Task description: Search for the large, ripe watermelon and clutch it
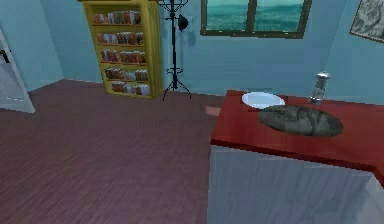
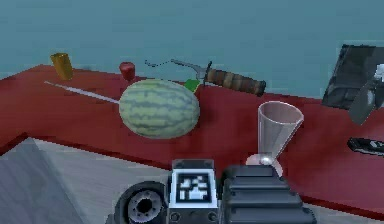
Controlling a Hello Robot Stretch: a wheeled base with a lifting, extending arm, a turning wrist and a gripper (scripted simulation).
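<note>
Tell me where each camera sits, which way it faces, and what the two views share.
Forward view: on the robot, looking ahead and slightly down at a bookshelf, a coat rack and a red counter with a plate; none of the robot's body.
Arm side view: on the robot's body, looking sideways at a watermelon, a knife and a glass on a red counter; dark arm parts with a white marked square at the bottom edge.
Shared: a red counter, probably the same one.
</note>
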